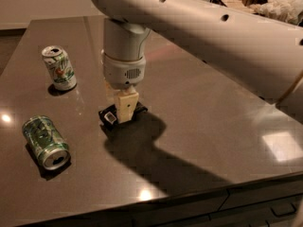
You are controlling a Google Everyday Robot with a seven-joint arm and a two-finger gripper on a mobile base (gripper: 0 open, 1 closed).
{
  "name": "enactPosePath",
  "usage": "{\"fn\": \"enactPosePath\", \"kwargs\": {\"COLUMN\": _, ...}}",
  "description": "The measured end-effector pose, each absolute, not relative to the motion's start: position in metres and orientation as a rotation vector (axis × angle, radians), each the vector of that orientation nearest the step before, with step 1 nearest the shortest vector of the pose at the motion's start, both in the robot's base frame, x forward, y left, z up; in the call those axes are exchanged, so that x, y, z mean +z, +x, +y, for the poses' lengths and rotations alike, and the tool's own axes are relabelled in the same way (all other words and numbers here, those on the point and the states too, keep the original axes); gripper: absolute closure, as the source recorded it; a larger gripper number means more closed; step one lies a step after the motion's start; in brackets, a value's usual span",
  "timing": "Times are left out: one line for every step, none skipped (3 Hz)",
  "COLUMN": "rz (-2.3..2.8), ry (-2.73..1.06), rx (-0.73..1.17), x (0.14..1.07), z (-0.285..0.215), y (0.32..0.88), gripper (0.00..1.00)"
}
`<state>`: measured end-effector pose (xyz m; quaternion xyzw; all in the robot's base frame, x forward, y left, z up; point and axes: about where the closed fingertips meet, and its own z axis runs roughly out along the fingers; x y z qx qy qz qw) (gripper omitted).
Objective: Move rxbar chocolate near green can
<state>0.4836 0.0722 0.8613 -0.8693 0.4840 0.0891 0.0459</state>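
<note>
The rxbar chocolate [109, 118], a small flat black bar with a white label at its left end, is held just above the dark table [208, 126] near its middle. My gripper [125, 109] points straight down and is shut on the bar, its tan fingers [127, 106] covering the bar's middle. The green can [45, 141], dark green and mottled, lies on its side at the front left with its silver end toward the camera. It is to the left of the bar and a little nearer the camera, clearly apart from it.
A paler white-and-green can [59, 67] stands upright at the back left. My arm [199, 27] spans the upper right of the view. Bags and clutter [270, 1] sit beyond the table's far right corner. The table's front edge [156, 202] runs along the bottom.
</note>
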Motion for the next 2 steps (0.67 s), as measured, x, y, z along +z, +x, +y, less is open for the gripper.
{"fn": "enactPosePath", "kwargs": {"rz": 1.469, "ry": -2.674, "rx": 0.258, "x": 0.856, "z": 0.089, "y": 0.467, "gripper": 1.00}}
{"fn": "enactPosePath", "kwargs": {"rz": 1.475, "ry": -2.677, "rx": 0.250, "x": 0.852, "z": 0.102, "y": 0.456, "gripper": 1.00}}
